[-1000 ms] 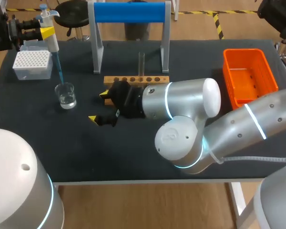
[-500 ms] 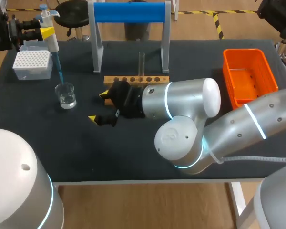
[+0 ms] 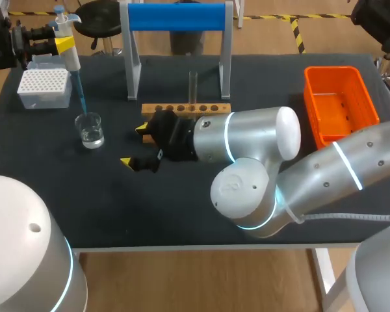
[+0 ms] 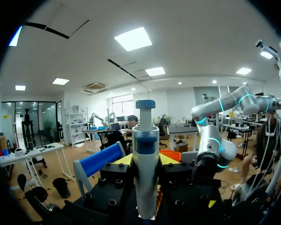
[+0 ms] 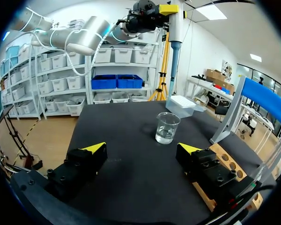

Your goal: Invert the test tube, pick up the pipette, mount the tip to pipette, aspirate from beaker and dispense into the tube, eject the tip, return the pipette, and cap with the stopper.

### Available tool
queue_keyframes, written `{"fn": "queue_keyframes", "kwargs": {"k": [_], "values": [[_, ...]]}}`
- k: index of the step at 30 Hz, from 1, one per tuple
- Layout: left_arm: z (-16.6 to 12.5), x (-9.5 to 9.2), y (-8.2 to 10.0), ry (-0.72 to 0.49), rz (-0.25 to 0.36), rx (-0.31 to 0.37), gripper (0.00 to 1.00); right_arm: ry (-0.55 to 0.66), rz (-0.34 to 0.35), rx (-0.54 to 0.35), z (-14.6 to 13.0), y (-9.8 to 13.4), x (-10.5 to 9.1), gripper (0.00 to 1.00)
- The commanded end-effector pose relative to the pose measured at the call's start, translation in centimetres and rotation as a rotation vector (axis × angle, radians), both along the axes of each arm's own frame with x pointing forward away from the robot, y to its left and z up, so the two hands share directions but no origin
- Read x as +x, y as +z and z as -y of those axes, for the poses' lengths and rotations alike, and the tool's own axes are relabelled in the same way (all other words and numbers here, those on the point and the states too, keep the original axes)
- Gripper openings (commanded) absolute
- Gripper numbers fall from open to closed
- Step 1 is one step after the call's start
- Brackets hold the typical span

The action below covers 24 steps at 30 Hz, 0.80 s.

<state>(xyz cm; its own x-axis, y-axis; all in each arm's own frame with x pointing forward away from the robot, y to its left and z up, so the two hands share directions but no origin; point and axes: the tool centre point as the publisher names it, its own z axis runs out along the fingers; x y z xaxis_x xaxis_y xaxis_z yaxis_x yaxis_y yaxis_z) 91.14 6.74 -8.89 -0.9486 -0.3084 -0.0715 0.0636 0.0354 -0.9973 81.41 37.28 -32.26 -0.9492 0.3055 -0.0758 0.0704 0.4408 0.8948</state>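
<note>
Near counter (image 3: 149, 214) left edge: left pincer (image 4: 146, 161) clamped on pipette (image 3: 67, 45), tip (image 3: 80, 94) dipped in beaker (image 3: 90, 129).
Right pincer (image 3: 134, 145): wide open, empty, beside rack (image 3: 182, 108).
Aspirating well: keep tip submerged, upright, clear of glass.

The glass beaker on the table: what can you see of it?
The beaker is a small, clear, glass-looking cylinder standing upright on the black table, its lower part filled with clear liquid. It stands near the white tip box, apart from it. The pipette hangs above, its thin blue tip pointing down at its mouth; whether the tip reaches the liquid cannot be told.
</note>
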Motion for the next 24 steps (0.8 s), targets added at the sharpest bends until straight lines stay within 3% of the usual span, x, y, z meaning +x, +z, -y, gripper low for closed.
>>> {"fn": "queue_keyframes", "kwargs": {"k": [1, 6, 24], "values": [[-0.1, 0.2, -0.3, 0.000, 0.008, -0.004, 0.00, -0.005, 0.001, -0.003, -0.1, 0.0, -0.1, 1.00], [-0.4, 0.3, -1.1, 0.010, 0.039, -0.016, 0.00, -0.005, 0.001, -0.003, -0.1, 0.0, -0.1, 1.00], [-1.1, 1.5, -4.2, 0.019, 0.025, -0.028, 0.00, -0.005, 0.001, -0.003, -0.1, 0.0, -0.1, 1.00]]}}
